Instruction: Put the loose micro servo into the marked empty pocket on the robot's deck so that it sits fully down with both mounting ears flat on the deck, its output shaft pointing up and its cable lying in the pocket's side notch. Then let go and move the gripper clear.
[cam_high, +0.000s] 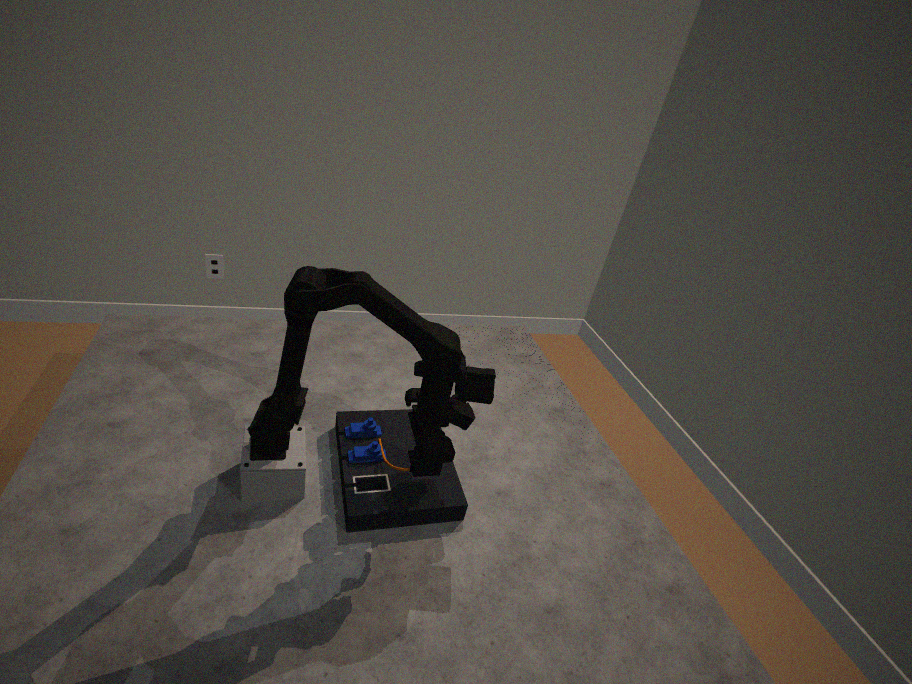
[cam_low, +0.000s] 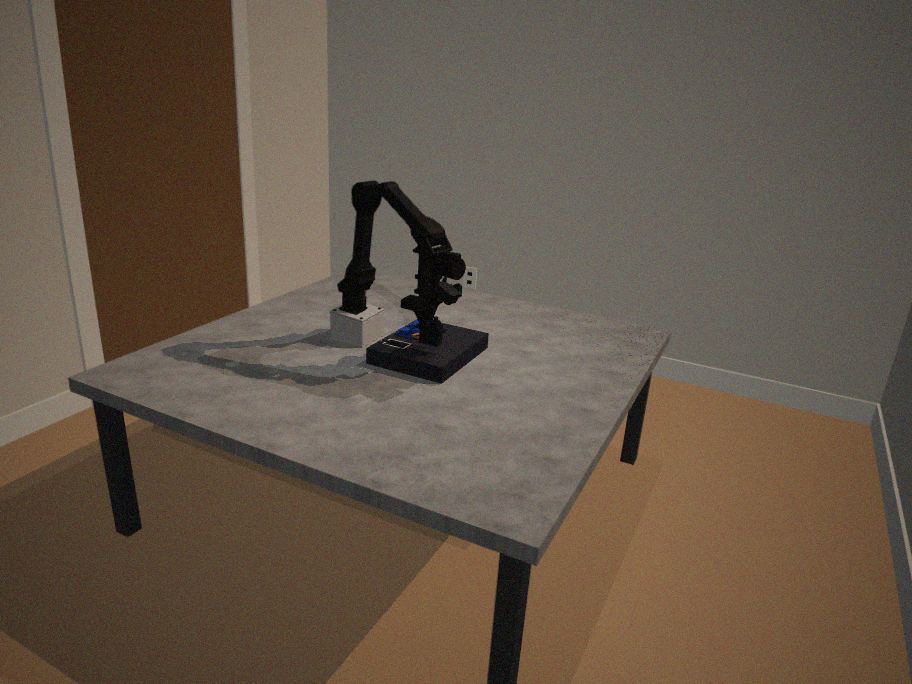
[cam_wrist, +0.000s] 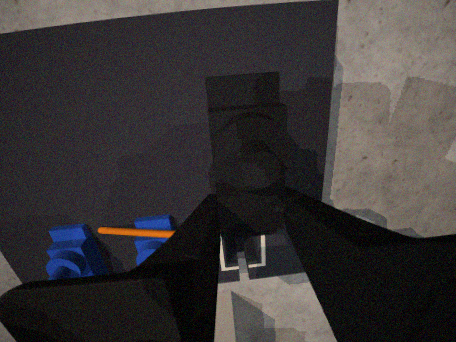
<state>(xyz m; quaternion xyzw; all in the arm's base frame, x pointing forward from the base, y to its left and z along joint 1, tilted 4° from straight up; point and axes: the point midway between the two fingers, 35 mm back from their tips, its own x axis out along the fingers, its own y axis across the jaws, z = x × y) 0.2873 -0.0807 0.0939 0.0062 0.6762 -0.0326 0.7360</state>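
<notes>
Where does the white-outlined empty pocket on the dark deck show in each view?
Top: white-outlined empty pocket near the dark deck's front left, below two blue servos.
Exterior: at the deck's near left edge.
Wrist: bottom centre, partly behind the claw.
Shared landmark: the blue servos beside it.

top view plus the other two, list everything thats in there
table: one, grey mottled top on black legs, mid-room
deck: one, dark block, on the table beside the arm's base
blue servos: two, blue, seated in the deck's far-left part
marked pocket: one, white outline, vacant, near-left part of the deck
loose micro servo: one, dark, between the fingers above the deck
cable: one, orange, from beside the blue servos to the gripper
wall socket: one, white, on the back wall
door: one, brown, behind the table
base block: one, pale grey, under the arm
arm: one, black, arched over the deck
gripper: one, black, shut on the loose micro servo
</notes>
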